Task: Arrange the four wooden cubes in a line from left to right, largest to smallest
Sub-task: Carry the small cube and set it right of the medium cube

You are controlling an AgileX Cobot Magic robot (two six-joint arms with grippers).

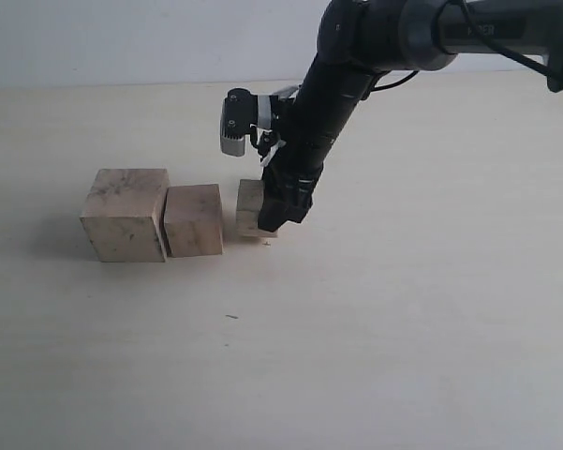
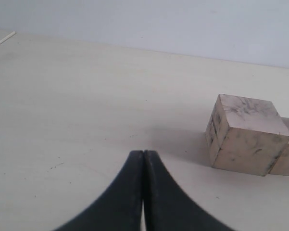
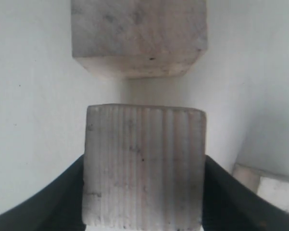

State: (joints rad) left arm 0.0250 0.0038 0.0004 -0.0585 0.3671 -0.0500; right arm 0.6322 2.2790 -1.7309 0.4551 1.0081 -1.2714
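While right fingers clamp third cube across opposite flat faces, cube sits just right of second cube, largest cube leftmost. Raw wood likely light, rigid, not fragile. Left fingers closed together, empty.

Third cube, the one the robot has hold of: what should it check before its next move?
1. Right hand clamps the third cube on both sides: ok.
2. Largest cube, then second cube, stand in order from the left: ok.
3. Third cube comes next in line, a gap away from the second cube: ok.
4. Third cube set down on the table: cannot tell.
5. Smallest cube found: ok, though only its corner shows, in the right wrist view.
6. Left hand shut, away from the row: ok.
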